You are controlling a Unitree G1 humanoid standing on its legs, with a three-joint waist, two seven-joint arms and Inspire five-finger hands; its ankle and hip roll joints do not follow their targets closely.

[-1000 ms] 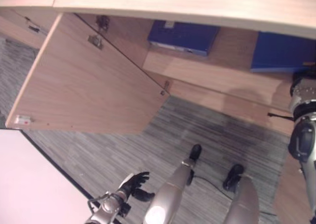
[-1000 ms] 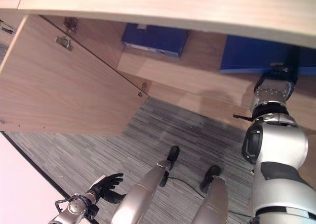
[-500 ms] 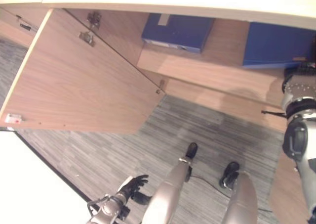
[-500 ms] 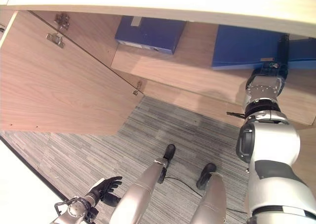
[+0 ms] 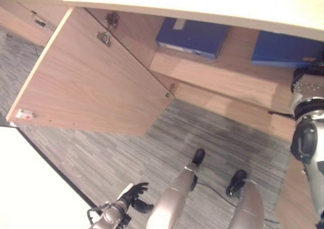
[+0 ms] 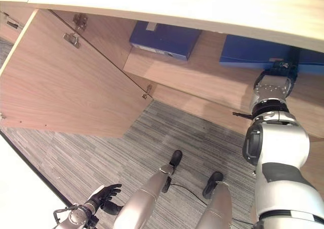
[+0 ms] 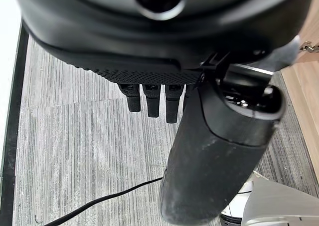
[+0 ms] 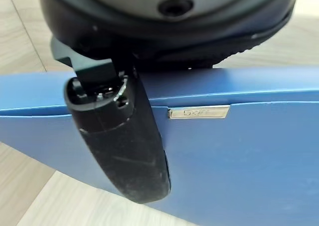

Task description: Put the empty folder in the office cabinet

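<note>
Change since earlier frame: whole picture is sitting shifted in both eye views, so the camera is moving; the blue folder is lying deeper under the cabinet's top edge, less of it showing.
Left eye view: office cabinet (image 5: 223, 82) is standing open, its door (image 5: 91, 87) swung out over the grey carpet (image 5: 116, 158). A second blue folder (image 5: 195, 37) is lying on the shelf toward the hinge side. The blue folder (image 5: 286, 49) is resting on the same shelf, well apart from it, at the right arm's end. Left hand (image 5: 132, 196) is hanging low over the carpet with fingers spread.
Right eye view: right arm is reaching into the cabinet, its end meeting the blue folder (image 6: 253, 49); the hand itself is hidden past the wrist there.
Left wrist view: left hand (image 7: 199, 136) is holding nothing, fingers (image 7: 152, 99) hanging loosely straight, thumb standing apart, striped carpet showing past them.
Right wrist view: right hand (image 8: 124, 146) is lying against the blue folder (image 8: 239, 156); thumb is pressing flat across the folder's face. Fingers are hidden behind the folder, so the grip cannot be told. Pale wood of the shelf is showing past the folder's edges.
</note>
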